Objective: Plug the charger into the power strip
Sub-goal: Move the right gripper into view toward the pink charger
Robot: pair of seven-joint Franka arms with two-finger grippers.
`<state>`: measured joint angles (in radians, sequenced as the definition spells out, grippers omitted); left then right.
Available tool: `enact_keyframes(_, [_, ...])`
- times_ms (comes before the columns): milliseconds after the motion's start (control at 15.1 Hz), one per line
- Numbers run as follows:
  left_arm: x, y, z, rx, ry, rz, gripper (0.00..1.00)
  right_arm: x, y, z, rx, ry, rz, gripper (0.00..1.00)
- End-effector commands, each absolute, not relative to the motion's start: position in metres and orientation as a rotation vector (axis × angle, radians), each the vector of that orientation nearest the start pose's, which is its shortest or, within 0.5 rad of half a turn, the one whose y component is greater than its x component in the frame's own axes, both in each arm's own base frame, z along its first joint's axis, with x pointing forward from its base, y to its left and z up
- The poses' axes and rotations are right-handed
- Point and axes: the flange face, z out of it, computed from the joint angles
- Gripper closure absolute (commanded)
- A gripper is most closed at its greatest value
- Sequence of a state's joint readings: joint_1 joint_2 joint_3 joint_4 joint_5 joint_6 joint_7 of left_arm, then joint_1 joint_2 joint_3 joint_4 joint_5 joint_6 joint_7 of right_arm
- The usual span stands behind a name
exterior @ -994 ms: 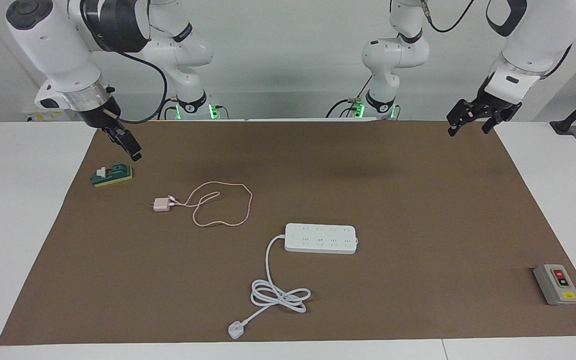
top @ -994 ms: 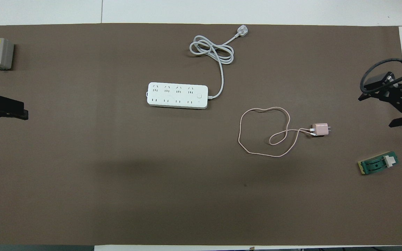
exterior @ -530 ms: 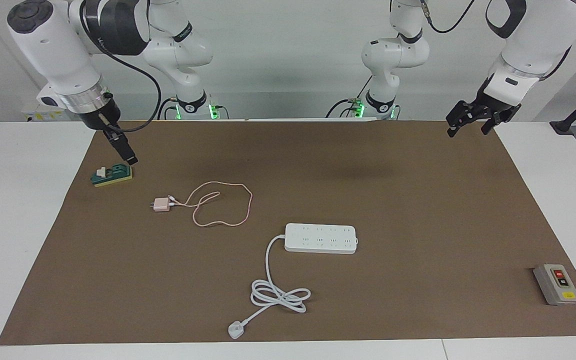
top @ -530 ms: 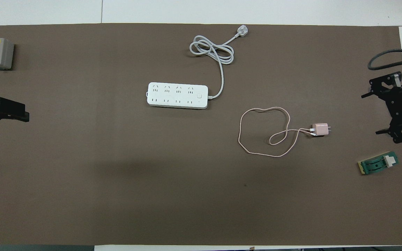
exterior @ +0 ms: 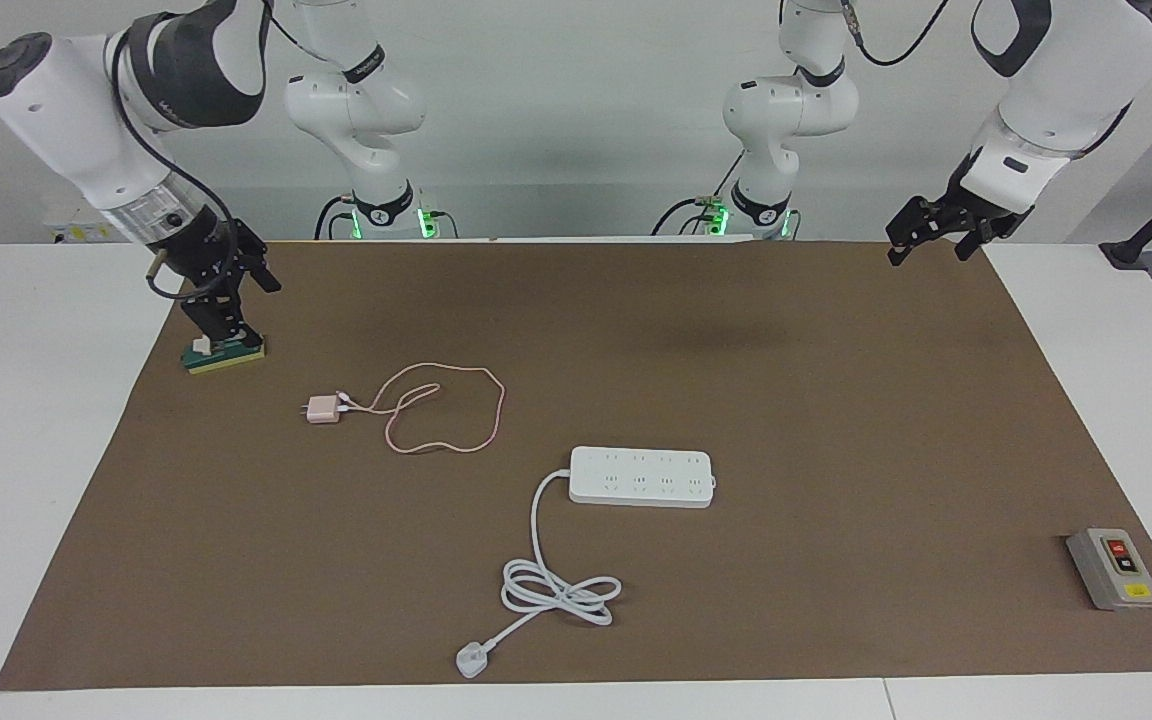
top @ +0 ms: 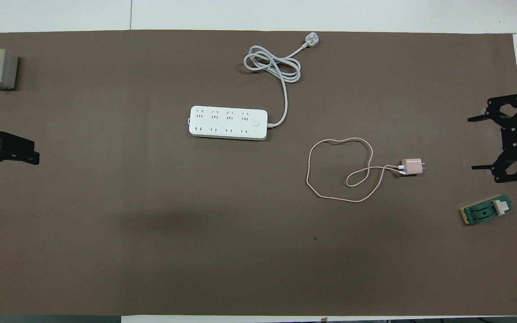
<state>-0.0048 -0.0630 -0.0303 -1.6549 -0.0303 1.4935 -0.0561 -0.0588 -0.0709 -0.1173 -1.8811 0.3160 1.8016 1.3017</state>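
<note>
Pink and small, the charger (exterior: 320,410) is lying untouched on the brown mat (exterior: 836,420) toward the right arm's end of the desk, its thin cable (exterior: 446,405) looping beside it. The power strip (exterior: 641,476) is sitting well apart from it, farther from the robots, with every socket free, so the task is only beginning: the reach for the charger is in hand.

The right end effector (exterior: 226,315) is hanging beside the green switch module (exterior: 224,352), with its jaws spread wide and holding nothing; it is well above the mat and not touching the module. The left end effector (exterior: 936,235) is waiting, open and empty, over the mat's edge at its own end.

Next, the right arm needs to travel over the charger, line its fingers across the cube's sides and descend.

Compared with a second ago, the right wrist is turned, so its fingers are pointing down rather than slanting, and the left end effector is sitting at about the same height.
</note>
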Motion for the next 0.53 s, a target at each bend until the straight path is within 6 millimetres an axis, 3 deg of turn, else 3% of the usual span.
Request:
enact_keyframes(0, [0.531,-0.030,0.602,-3.182,-0.008,0.202,0.00,0.526,-0.093,0.523,-1.986,1.924,0.327,0.00])
enact_keyframes(199, [0.537,-0.046,0.592,-3.189,-0.021,0.218,0.00,0.532,-0.106,0.494,-1.916,1.932,0.388,0.00])
enact_keyframes(331, [0.541,-0.062,0.584,-3.219,-0.065,0.243,0.00,0.525,-0.112,0.472,-1.917,1.870,0.416,0.00])
enact_keyframes(464, [0.543,-0.067,0.577,-3.254,-0.096,0.280,0.00,0.520,-0.123,0.455,-1.883,1.848,0.408,0.00])
